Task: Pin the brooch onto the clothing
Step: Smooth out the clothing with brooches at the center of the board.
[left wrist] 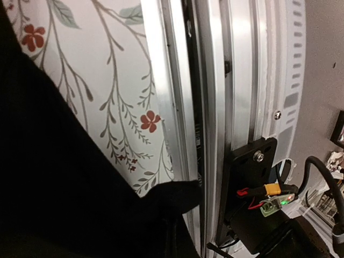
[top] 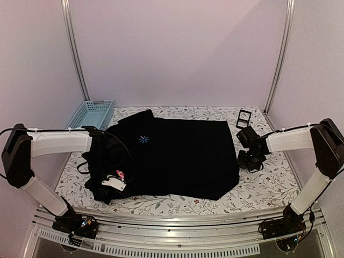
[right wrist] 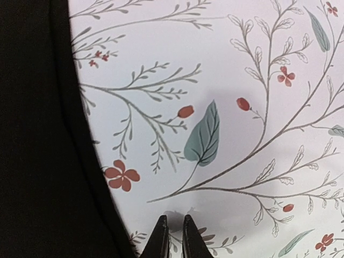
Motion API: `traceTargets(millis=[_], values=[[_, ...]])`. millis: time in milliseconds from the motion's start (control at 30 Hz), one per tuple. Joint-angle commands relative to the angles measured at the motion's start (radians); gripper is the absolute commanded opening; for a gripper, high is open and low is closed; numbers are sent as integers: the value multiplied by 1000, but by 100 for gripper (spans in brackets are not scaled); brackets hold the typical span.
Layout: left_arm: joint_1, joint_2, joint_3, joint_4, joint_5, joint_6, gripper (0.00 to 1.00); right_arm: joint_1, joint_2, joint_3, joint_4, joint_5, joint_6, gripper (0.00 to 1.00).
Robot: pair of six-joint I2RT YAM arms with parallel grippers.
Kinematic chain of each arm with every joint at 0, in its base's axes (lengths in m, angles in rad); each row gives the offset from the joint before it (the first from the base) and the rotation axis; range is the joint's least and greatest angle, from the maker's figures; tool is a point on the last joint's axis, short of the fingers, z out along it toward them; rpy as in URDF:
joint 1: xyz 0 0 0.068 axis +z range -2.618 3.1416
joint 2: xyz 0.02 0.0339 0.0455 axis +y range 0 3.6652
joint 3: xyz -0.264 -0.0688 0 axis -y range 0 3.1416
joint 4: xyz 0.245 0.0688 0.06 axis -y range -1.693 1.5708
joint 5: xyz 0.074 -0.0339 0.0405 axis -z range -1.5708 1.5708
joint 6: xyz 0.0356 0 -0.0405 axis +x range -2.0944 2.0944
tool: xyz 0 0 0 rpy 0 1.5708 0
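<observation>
The clothing (top: 177, 156) is a black shirt spread over the flowered table, with its left side bunched up. The pink brooch (top: 120, 174) shows on that bunched part, right beside a white piece at my left gripper (top: 114, 184). In the left wrist view my left gripper (left wrist: 173, 215) is dark and shut, with a fold of the clothing (left wrist: 54, 161) pinched at its tip; the brooch is hidden there. My right gripper (top: 248, 158) hangs just off the shirt's right edge. Its fingers (right wrist: 161, 236) stand almost together over bare tablecloth with nothing between them, the clothing (right wrist: 37, 134) to their left.
A light-blue basket (top: 91, 114) stands at the back left and a small black stand (top: 243, 118) at the back right. A blue star emblem (top: 143, 139) marks the shirt's chest. The aluminium rail (left wrist: 215, 107) of the near table edge runs close to my left gripper.
</observation>
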State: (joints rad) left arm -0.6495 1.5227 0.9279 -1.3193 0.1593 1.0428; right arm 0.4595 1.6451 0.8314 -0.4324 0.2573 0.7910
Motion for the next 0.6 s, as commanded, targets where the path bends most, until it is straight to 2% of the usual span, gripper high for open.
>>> traceTargets(millis=[0,200,267,367,400,433,467,567], values=[[-78,-1,15,-194,90,-43,0,-20,60,12,-35,-6,-53,8],[-273,44,108,-210,259,-153,0,-19,86,63,-33,-22,-83,7],[-308,72,91,-217,265,-159,9,-17,82,75,-51,-24,-95,7],[-321,98,78,-228,282,-162,31,-10,52,91,-92,-5,-108,8],[-325,102,88,-249,301,-153,45,-5,36,101,-109,4,-113,9],[-328,104,107,-271,318,-152,64,3,28,112,-124,10,-115,10],[-329,100,126,-275,322,-166,71,14,20,125,-142,16,-118,10],[-314,69,177,-277,253,-182,71,72,9,173,-180,28,-120,12]])
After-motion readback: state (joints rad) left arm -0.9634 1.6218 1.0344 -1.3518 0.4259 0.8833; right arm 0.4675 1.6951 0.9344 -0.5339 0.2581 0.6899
